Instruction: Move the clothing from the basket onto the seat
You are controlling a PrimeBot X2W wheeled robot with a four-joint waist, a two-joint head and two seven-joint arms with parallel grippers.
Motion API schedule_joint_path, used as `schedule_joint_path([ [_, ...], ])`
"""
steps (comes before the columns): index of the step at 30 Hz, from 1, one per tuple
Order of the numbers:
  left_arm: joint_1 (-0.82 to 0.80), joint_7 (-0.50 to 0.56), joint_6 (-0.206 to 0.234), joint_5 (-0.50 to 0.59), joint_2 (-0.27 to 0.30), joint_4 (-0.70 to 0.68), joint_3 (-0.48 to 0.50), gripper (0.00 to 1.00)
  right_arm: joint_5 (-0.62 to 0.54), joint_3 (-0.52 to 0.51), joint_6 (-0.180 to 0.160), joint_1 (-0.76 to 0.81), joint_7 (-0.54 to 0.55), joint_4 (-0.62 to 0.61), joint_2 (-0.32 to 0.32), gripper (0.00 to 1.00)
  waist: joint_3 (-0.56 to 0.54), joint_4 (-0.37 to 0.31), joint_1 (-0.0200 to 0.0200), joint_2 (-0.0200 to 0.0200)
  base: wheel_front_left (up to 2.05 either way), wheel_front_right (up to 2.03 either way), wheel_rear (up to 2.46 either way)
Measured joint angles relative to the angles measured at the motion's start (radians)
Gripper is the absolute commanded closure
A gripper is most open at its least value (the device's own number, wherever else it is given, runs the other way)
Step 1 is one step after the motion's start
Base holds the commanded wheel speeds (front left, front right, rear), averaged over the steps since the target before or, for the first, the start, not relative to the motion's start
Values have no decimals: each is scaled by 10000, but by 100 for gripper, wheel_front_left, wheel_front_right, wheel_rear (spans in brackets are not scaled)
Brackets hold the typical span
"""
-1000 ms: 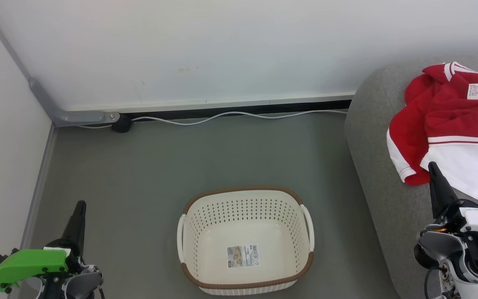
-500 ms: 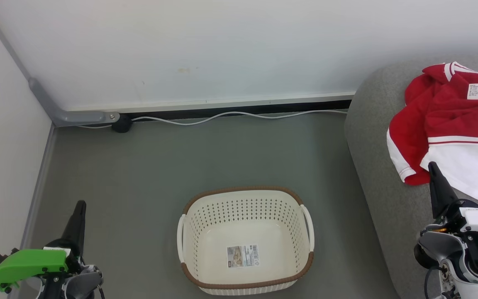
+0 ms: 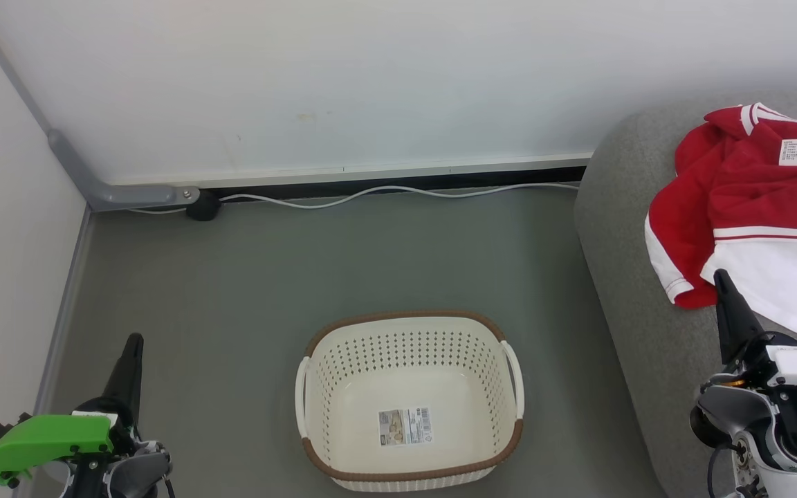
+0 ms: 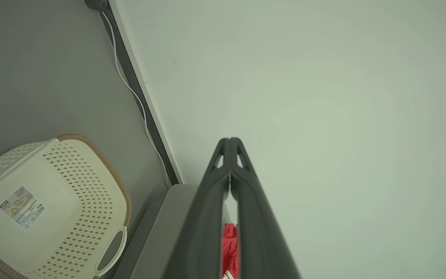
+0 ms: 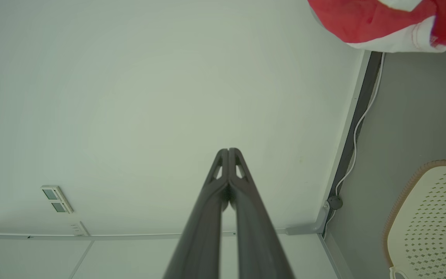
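head view: the soft red-and-white fabric clothing [image 3: 751, 207] is lying bunched on the large grey upholstered seat [image 3: 620, 290] and spreading past the picture's right edge. i cannot tell whether it is one piece or two. the cream-white perforated plastic basket [image 3: 405, 346] with the brown woven-look rim is sitting on the grey floor [image 3: 267, 277], well apart from the clothing. it is holding nothing but the sticker [image 3: 405, 425] on its bottom.

right fingers [image 3: 729, 304]: dark, pressing together tip to tip, grasping nothing, pointing up the picture over the seat's near part. the clothing is lying ahead of them and a little to the right, with its near white hem just beside the tip. cannot tell whether they are touching. the heap's long axis is running away from the robot, roughly in line with these fingers.

left fingers [image 3: 130, 366]: likewise clenching on nothing, hovering over the floor's left side, with the basket lying between them and the seat — so the right arm is much the nearer.

judgement: the transfer is looking not yet begun. the coming move would be grasping the clothing, and that is falling to the right arm.

room: a pale wall [image 3: 371, 83] is backing the floor, and a white cable [image 3: 385, 190] is trailing along its foot.
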Motion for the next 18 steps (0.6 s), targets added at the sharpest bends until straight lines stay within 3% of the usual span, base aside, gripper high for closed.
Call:
schedule_joint_path([
  [18, 0, 0, 0, 0, -4, -10, 4, 100, -2, 2, 0, 0, 0, -2, 0, 100, 0, 0, 0, 0, 0, 0, 0],
])
